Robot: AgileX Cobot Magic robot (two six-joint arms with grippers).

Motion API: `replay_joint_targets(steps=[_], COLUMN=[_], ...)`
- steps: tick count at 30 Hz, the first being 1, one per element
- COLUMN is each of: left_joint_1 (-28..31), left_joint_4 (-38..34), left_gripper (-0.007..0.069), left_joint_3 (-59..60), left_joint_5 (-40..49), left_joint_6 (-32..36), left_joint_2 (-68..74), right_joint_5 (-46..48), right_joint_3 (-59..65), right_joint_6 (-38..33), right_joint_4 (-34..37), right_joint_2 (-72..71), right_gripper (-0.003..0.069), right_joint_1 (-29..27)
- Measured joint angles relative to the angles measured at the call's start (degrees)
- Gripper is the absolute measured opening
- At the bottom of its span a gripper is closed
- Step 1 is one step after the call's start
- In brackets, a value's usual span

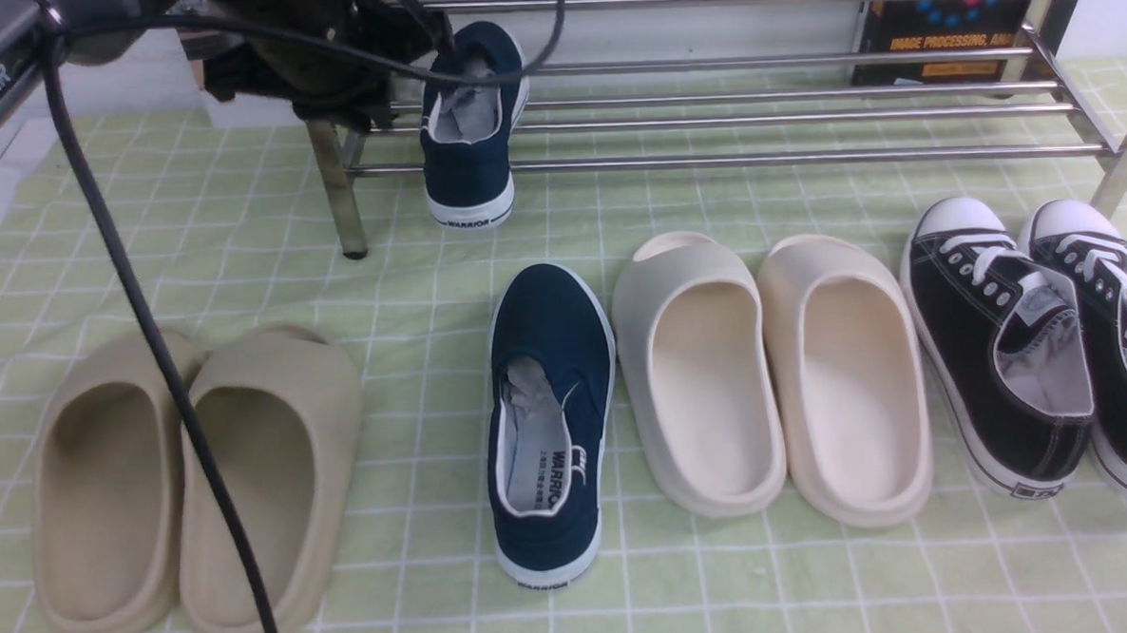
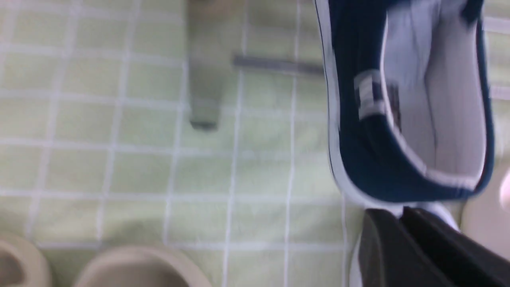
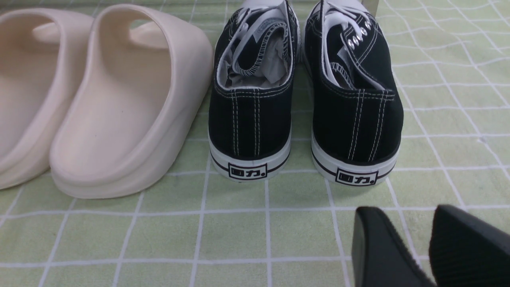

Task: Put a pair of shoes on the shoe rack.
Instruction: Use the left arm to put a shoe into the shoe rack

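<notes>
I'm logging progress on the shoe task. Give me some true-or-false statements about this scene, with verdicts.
1. A navy slip-on lies tilted on the shoe rack. True.
2. The second navy slip-on is on the rack too. False: it lies on the checked cloth.
3. The black sneakers stand farthest to the robot's right. True.
4. The cream slides are stacked. False: they sit side by side.
</notes>
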Motion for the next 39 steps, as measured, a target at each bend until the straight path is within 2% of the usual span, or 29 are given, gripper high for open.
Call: replay_joint_targets(steps=[3, 10, 21, 35, 39], left_joint_1=[-1.6, -3.0, -2.9, -2.4, -2.4], left_joint_4=[-2.5, -3.5, -3.4, 0.7, 3.0], left_gripper=[-0.0013, -0.0013, -0.0013, -0.0013, 0.0061], left_joint_3=[5.7, 8.2, 5.4, 1.6, 0.9], left_joint_5=[-3.5, -14.4, -15.9, -17.4, -16.9], left_joint_6=[3.0, 2.8, -0.4, -2.4, -5.0], left_joint_2=[0.5, 5.5, 6.8, 9.4, 9.5], right_joint_5=[0.0, 0.0, 0.0, 0.0, 0.0], right_joint_3=[0.0, 0.0, 0.0, 0.0, 0.0], right_joint_6=[0.0, 0.0, 0.0, 0.0, 0.0], right_joint_4=[0.0, 0.0, -0.1, -0.1, -0.1], right_joint_2=[0.0, 0.0, 0.0, 0.0, 0.0], right_gripper=[0.0239, 0.0239, 0.0239, 0.0239, 0.0239], right_joint_1=[0.0, 0.0, 0.0, 0.0, 0.0])
